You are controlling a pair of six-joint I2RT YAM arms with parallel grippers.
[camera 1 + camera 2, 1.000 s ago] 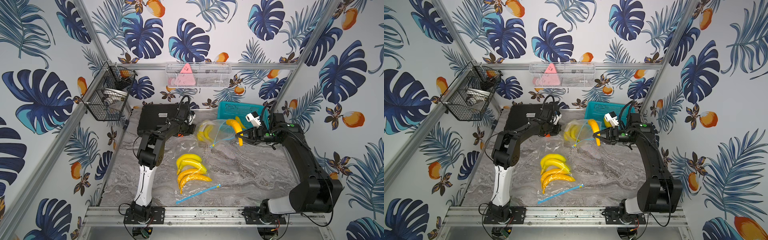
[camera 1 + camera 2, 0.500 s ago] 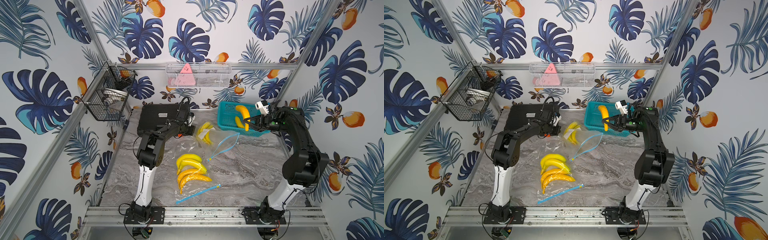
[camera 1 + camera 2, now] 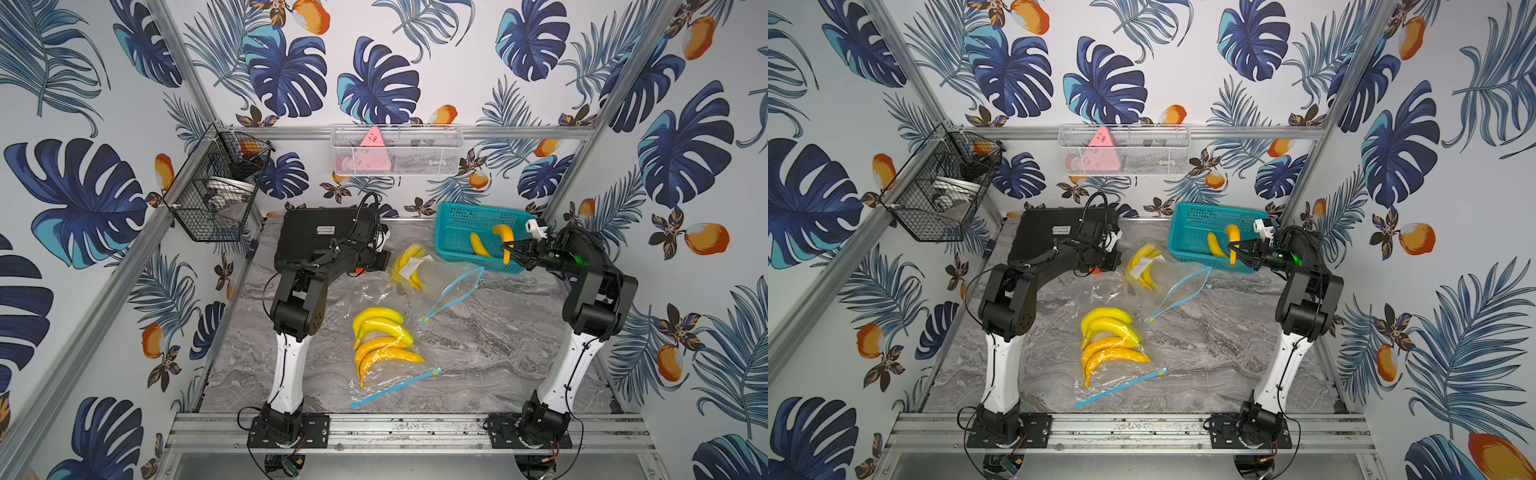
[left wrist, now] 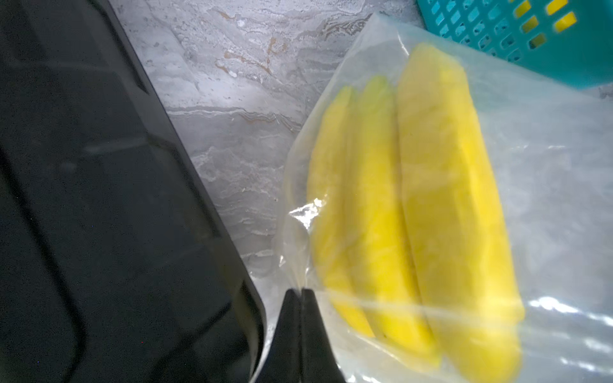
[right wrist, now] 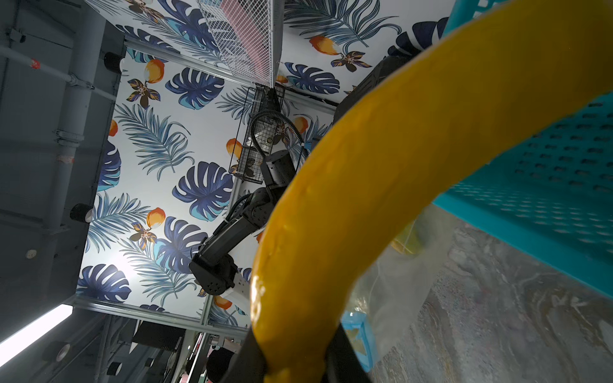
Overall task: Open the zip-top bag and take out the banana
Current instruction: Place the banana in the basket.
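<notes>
Right jaws, clamped on banana (image 3: 500, 232), have swung it clear of bag (image 4: 547, 182); teal basket (image 3: 457, 220) now beneath them; left jaws pinched tight on bag edge; removal looks done.

zip-top bag (image 3: 436, 284) — clear, unzipped, lying flat | banana (image 3: 500, 232) — yellow-orange, above basket (image 3: 461, 258)

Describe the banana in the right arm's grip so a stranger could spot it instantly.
Find the teal basket at the back right of the marble table. At its side nearest the right arm, a deep orange-yellow banana is clamped in that arm's fingers. The other basket banana lies loose, and the rest sit in clear bags; this one alone is held.
</notes>
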